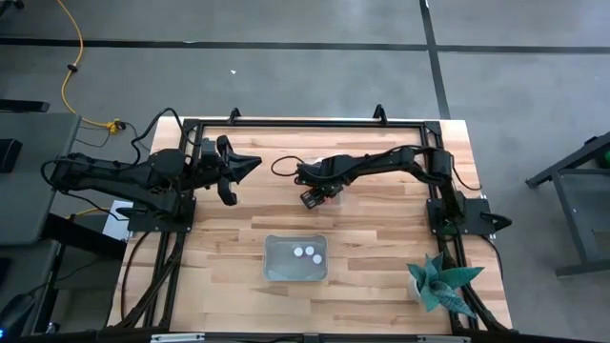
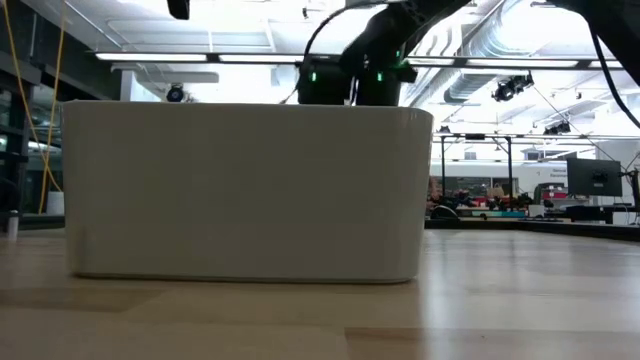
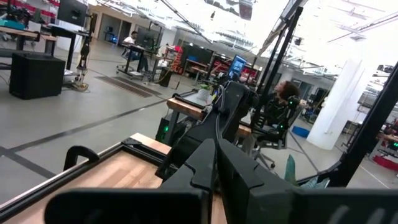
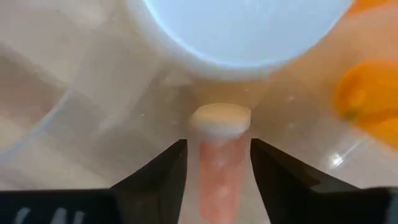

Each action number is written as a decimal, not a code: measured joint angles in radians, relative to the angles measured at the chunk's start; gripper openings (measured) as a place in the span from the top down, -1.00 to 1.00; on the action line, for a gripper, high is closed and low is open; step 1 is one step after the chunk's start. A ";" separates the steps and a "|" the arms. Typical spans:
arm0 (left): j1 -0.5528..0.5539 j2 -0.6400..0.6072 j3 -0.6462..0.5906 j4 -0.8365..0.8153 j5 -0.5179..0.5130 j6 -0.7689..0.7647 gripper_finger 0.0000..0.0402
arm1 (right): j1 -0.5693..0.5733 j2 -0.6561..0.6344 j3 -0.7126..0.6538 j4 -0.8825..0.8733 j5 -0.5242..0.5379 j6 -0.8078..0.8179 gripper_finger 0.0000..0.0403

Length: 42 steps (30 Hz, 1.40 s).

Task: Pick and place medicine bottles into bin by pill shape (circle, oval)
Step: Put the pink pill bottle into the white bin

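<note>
Bottles were the focus: the right gripper (image 4: 217,180) sat low over a small bottle (image 4: 219,168) with a pale cap and pinkish see-through body, its two dark fingers (image 4: 158,177) spread just wider than the bottle, one on each side, and not yet pressing it. A much larger white cap (image 4: 239,28) of a nearer bottle filled the space just beyond, and an orange bottle (image 4: 367,99) lay off to one side, all apparently inside a clear container. From above, the right gripper (image 1: 315,193) hovered behind the grey bin (image 1: 295,258), toward the far edge of the wooden table (image 1: 381,286); three white caps (image 1: 305,252) already rested inside that bin. The left gripper (image 1: 229,171) waited with fingers closed, behind and to the left of the bin. Judging from this, the step in hand was the grasp: the fingers should close squarely on the body below the cap, staying centred so the neighbouring bottle is not nudged, then lift straight up before travelling. Pill shape could not be read from these views. A potted plant (image 1: 440,284) stood right of the bin.
</note>
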 joint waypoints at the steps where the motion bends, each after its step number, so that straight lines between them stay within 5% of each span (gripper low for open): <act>1: 0.000 0.000 0.000 0.000 0.000 0.000 0.96 | 0.001 0.004 -0.003 0.000 0.029 -0.002 0.21; 10: 0.000 0.000 0.000 0.005 0.000 0.000 0.96 | -0.005 0.010 -0.006 -0.010 0.053 -0.004 0.58; 28: 0.000 0.000 0.000 0.013 -0.004 0.000 0.96 | 0.004 -0.004 -0.006 -0.008 0.044 -0.004 0.59; 42: 0.000 0.000 0.000 0.013 -0.008 0.001 0.96 | 0.015 -0.178 -0.005 -0.005 0.059 -0.087 0.59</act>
